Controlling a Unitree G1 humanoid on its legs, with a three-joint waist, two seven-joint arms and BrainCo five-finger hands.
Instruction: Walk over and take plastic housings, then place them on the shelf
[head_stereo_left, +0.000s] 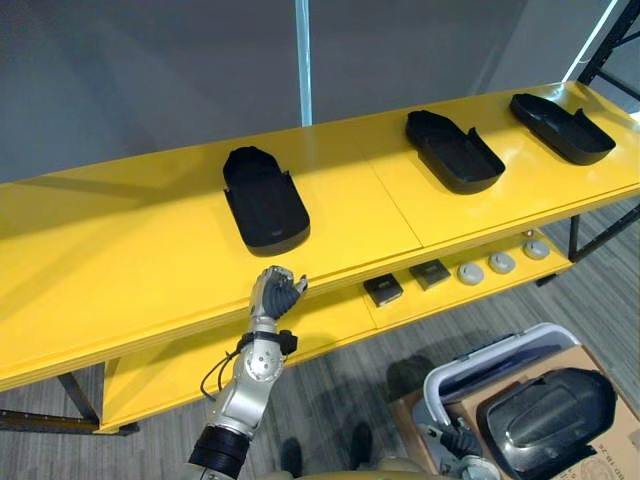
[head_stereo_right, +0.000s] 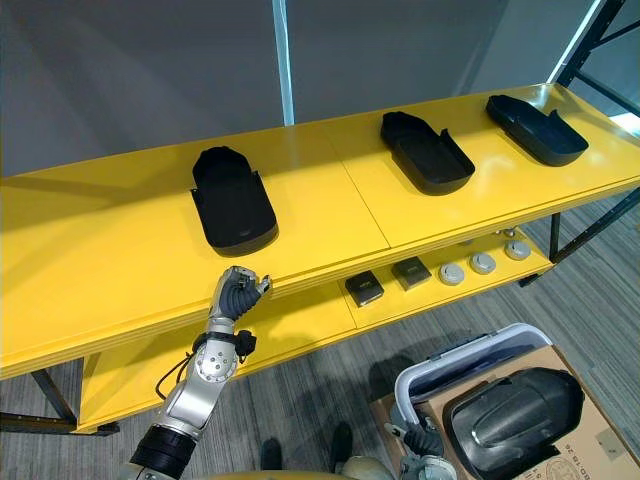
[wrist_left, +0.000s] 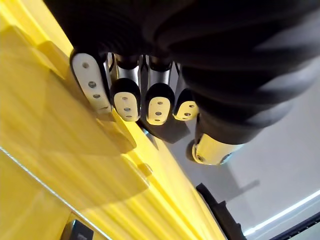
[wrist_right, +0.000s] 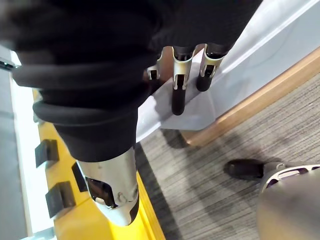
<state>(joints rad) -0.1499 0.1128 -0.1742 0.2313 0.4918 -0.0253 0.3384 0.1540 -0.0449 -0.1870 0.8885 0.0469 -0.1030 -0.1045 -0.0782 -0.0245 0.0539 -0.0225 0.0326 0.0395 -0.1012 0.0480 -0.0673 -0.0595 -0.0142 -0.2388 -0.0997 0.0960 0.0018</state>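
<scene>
Plastic housings (head_stereo_left: 265, 205) are in neither hand. Your left hand (head_stereo_left: 277, 292) curls empty at the shelf (head_stereo_left: 120, 270) edge. Your right hand (wrist_right: 179, 75) rests straight-fingered on the bin (head_stereo_left: 490, 358) beside the boxed housing (head_stereo_left: 548, 420). It's likely light, stiff and slick, so grip a side wall.

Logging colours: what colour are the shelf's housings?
Black housings, clearest in left eye view.

The left hand (head_stereo_left: 276, 292) has silver, screw-dotted fingers (wrist_left: 91, 80), a dark ribbed cover and a silver-grey forearm (head_stereo_left: 248, 385).
</scene>
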